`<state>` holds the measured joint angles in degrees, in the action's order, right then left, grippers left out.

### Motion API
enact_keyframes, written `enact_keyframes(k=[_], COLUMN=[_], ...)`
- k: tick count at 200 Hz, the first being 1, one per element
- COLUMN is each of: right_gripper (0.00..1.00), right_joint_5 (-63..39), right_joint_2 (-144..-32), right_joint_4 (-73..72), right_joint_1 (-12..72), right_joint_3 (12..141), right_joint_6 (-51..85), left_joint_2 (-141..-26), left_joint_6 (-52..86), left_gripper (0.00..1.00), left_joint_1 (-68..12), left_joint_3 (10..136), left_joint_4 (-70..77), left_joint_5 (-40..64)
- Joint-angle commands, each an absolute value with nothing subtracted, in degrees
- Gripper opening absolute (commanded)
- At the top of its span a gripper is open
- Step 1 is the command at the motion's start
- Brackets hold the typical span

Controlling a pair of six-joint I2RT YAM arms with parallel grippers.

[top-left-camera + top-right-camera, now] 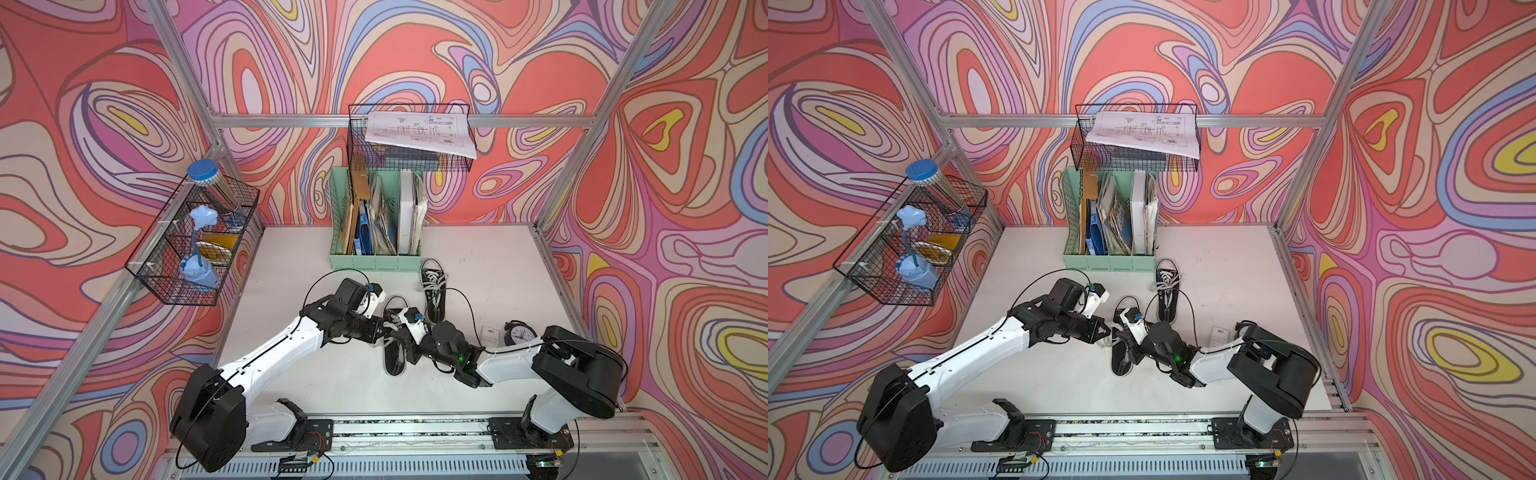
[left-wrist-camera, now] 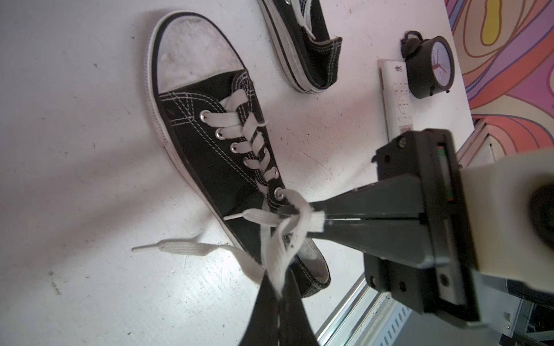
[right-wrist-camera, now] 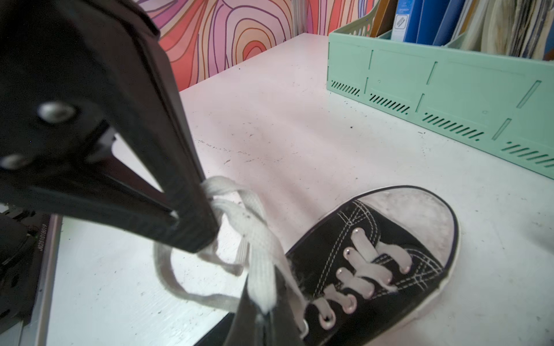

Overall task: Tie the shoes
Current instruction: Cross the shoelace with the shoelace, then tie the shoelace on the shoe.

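The black sneaker [image 1: 393,360] lies mid-desk [image 1: 316,374], with its mate [image 1: 434,291] at one o'clock. The left gripper [image 2: 277,287] and the right gripper [image 2: 296,214] are each clamped on the white lace [image 2: 280,242]. To cinch it well, I'd draw the strands apart evenly toward nine and three o'clock, staying low so the sneaker isn't dragged.

In both top views the left arm [image 1: 270,345] and right arm [image 1: 507,361] cover the near shoe's [image 1: 394,363] middle, and the right arm hides part of the clock [image 1: 521,332]. In the left wrist view the far shoe's [image 2: 311,45] toe is cut off, and the lace [image 2: 281,248] vanishes into the right gripper [image 2: 295,214].
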<state>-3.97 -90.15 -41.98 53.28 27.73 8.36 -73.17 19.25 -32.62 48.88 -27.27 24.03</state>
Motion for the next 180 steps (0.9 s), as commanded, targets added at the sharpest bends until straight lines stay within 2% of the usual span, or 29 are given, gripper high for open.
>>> enact_keyframes(k=[1, 54, 66, 88, 96, 132, 180], right_gripper=[0.00, 0.00, 0.00, 0.00, 0.00, 0.00, 0.00], right_joint_5=[-5.0, -11.8, -14.9, -19.7, -20.1, -20.7, -20.6], right_joint_2=[-86.5, -79.9, -79.4, -80.1, -80.6, -81.7, -82.3], right_joint_4=[-27.8, -1.3, 2.7, 9.2, 11.4, 17.3, 18.8], right_joint_1=[53.2, 49.2, 47.2, 44.2, 43.6, 40.8, 39.3], right_joint_3=[30.3, 40.3, 42.4, 46.2, 47.5, 50.1, 49.6], right_joint_6=[11.0, 13.1, 14.0, 14.9, 14.9, 14.0, 13.3], left_joint_2=[-72.2, -76.8, -78.3, -79.8, -79.9, -78.0, -70.8], left_joint_6=[19.9, 21.1, 21.5, 21.8, 22.0, 22.7, 23.9], left_gripper=[0.00, 0.00, 0.04, 0.19, 0.26, 0.46, 0.81], left_joint_1=[-32.3, -32.3, -32.3, -32.3, -32.4, -31.3, -28.7], left_joint_3=[47.8, 45.1, 44.9, 44.7, 44.5, 42.1, 37.2], left_joint_4=[-24.1, -15.8, -15.6, -12.4, -11.8, -9.3, -9.6], left_joint_5=[20.9, 22.1, 23.0, 24.5, 25.3, 27.9, 23.3])
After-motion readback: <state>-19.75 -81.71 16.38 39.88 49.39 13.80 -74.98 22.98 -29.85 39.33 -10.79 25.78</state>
